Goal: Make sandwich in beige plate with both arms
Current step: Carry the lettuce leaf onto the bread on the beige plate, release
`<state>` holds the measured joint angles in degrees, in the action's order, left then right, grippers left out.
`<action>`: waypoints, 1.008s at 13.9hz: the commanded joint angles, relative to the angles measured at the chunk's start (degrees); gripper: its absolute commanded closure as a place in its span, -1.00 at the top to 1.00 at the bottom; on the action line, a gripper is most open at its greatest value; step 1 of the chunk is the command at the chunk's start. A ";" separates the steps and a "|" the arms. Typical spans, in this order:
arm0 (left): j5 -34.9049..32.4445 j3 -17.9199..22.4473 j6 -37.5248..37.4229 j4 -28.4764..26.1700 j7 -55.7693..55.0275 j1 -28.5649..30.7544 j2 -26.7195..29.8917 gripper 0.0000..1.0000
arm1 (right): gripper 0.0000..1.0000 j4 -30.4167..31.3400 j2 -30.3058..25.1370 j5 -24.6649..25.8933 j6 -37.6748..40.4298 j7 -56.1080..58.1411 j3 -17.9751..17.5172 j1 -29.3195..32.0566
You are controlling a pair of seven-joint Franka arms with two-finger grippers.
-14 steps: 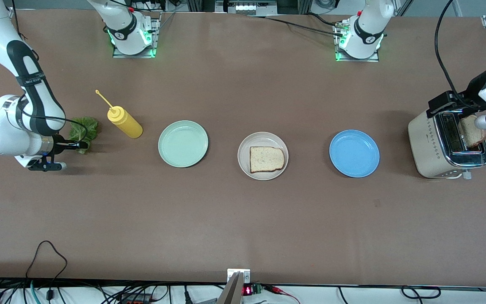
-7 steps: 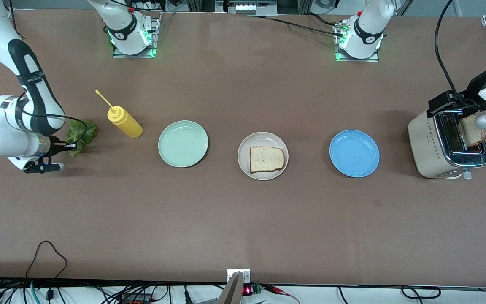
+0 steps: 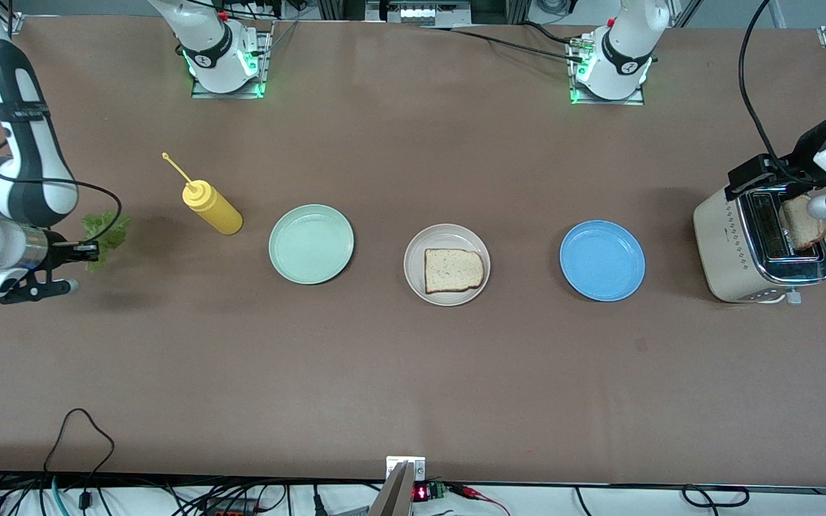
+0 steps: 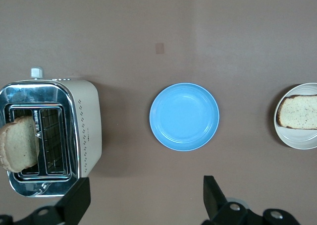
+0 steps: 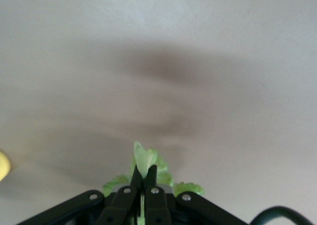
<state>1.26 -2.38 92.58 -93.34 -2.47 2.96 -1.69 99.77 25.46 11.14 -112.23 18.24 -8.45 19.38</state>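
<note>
The beige plate (image 3: 447, 239) sits mid-table between two other plates, with one bread slice (image 3: 454, 270) lying flat on it. My right gripper (image 3: 92, 249) hangs above the table at the right arm's end, shut on a crinkled green lettuce leaf (image 3: 106, 231). In the right wrist view the leaf (image 5: 146, 160) pokes out past the pinched tips of the right gripper (image 5: 143, 173). A second bread slice (image 3: 802, 222) stands in the toaster (image 3: 725, 244). My left gripper (image 4: 143, 202) waits high above the table beside the toaster (image 4: 86, 126), open and holding nothing.
A yellow squeeze bottle (image 3: 211, 206) lies on the table between the lettuce and the mint-green plate (image 3: 311, 244). A blue plate (image 3: 601, 260) sits between the beige plate and the toaster. Bare brown table stretches toward the front camera.
The right gripper closed on the lettuce, lifted it off the table and drew it away from the yellow bottle toward the right arm's end. The left arm has not moved.
</note>
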 commanded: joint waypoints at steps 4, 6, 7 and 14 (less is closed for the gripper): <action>0.05 -0.26 0.59 0.18 0.53 0.21 0.46 1.00 | -1.00 -10.45 -1.21 -5.33 17.90 -4.32 -2.97 -1.97; 0.05 -0.26 0.50 0.18 0.53 0.21 0.55 1.00 | -1.00 -13.88 -1.12 -7.70 23.35 -11.61 -5.42 -3.03; -0.03 -0.26 0.41 0.18 0.62 0.21 0.55 1.00 | -1.00 -15.12 -1.03 -8.06 25.46 -16.43 -6.57 -4.16; 0.14 -0.17 0.23 0.36 0.53 0.73 0.38 1.00 | -1.00 -18.91 -0.33 -24.20 27.33 -54.39 -7.11 -16.29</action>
<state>1.26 -2.35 93.05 -93.26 -2.47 3.21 -1.69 82.91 24.02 -9.29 -85.63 -27.05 -15.80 5.62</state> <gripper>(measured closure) 0.000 0.965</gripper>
